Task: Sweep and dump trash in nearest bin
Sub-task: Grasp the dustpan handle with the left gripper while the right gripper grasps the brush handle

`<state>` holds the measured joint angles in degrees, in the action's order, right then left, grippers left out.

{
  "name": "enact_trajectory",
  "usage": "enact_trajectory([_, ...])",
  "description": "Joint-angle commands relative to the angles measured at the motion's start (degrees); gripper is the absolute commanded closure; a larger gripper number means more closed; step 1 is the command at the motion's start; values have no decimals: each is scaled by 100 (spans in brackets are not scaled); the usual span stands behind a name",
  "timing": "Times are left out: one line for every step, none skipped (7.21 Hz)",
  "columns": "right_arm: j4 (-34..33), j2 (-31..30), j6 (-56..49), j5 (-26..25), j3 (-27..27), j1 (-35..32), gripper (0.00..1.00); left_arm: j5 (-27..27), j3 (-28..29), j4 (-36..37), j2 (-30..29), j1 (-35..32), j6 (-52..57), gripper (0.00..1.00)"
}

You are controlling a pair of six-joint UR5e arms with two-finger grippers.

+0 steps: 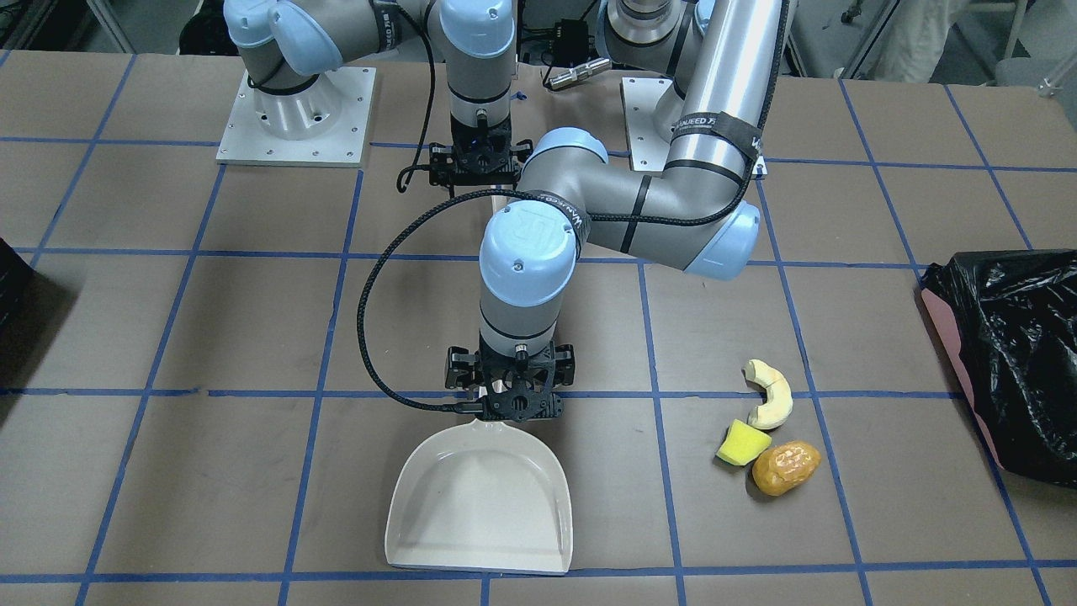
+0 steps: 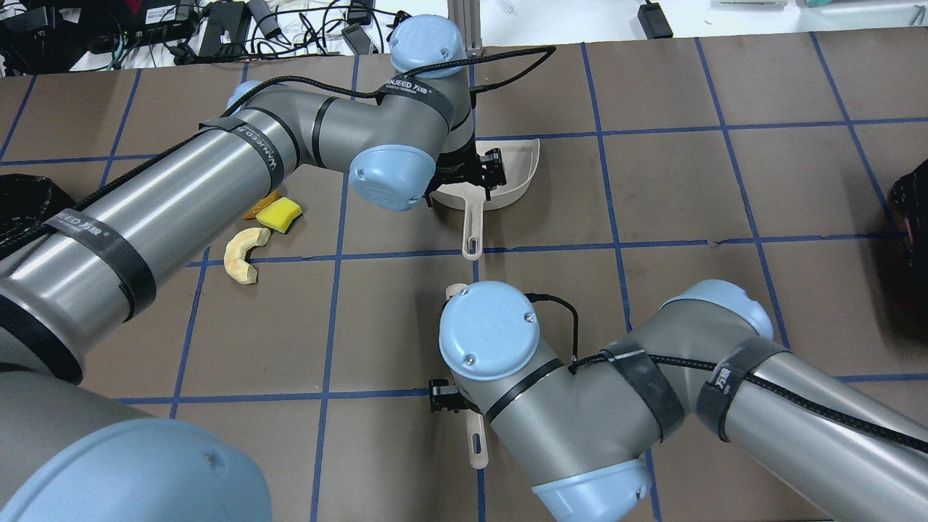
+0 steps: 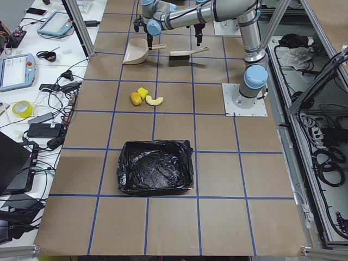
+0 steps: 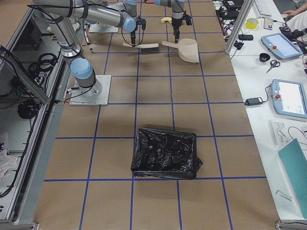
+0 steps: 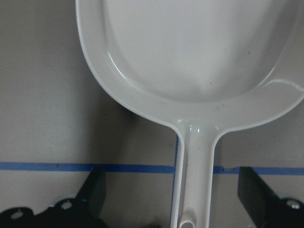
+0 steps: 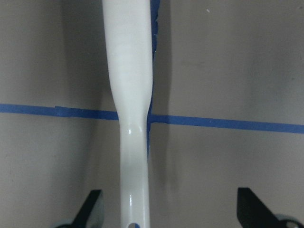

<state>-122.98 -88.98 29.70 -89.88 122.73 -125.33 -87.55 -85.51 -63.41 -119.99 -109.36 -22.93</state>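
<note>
The trash lies together on the table: a cream crescent slice (image 1: pixel 772 394), a yellow-green wedge (image 1: pixel 742 443) and an orange-brown lump (image 1: pixel 786 468). The bin (image 1: pixel 949 330), pinkish-red with a crinkly black bag, stands just beyond them at the table's end on my left. My left gripper (image 1: pixel 515 406) hovers open over the white dustpan's (image 1: pixel 480 505) handle; in the left wrist view the handle (image 5: pixel 192 180) runs between the spread fingers (image 5: pixel 95 190). My right gripper (image 1: pixel 475 164) is open over the white brush handle (image 6: pixel 130 142), its fingers (image 6: pixel 92 206) wide of it.
The dustpan lies flat, about one grid square from the trash, its mouth pointing away from my base. The brush (image 3: pixel 182 53) lies between the dustpan and my base. A second dark container (image 2: pixel 915 206) sits at the table's far right end. Blue tape lines grid the brown table.
</note>
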Motion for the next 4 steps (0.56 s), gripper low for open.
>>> enact_trajectory([-33, 56, -8, -47, 40, -368, 4, 81, -10, -146, -50, -42, -27, 0])
enact_trajectory([-25, 65, -26, -73, 67, -404, 5, 81, -10, -136, -85, -94, -62, 0])
enact_trajectory([-51, 100, -34, -65, 206, -405, 10, 81, -10, -101, -138, -173, -53, 0])
enact_trajectory([-121, 117, -35, -56, 251, -405, 11, 98, -19, -101, -208, -182, -36, 0])
